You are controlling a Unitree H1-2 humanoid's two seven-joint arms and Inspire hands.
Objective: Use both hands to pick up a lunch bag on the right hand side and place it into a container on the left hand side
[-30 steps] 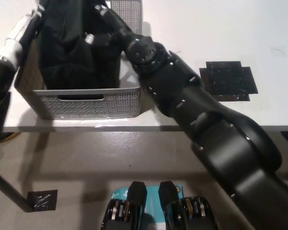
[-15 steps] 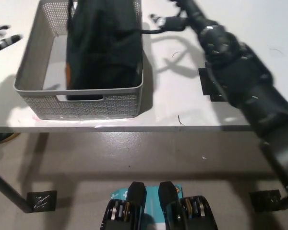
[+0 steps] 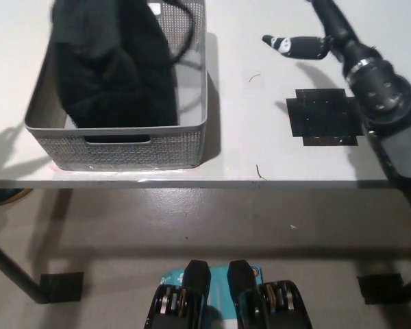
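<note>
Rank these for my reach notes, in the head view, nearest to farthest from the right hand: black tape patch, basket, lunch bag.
From the right hand, at the table's upper right:
1. Black tape patch, just below the hand, right side.
2. Basket, its near wall at centre-left.
3. Lunch bag, inside the basket, farther left.

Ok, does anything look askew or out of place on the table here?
Slightly. The black fabric lunch bag sits in the grey perforated plastic container, but slumped toward its left side, with a strap looping short of the right rim. Nothing is spilled or damaged.
</note>
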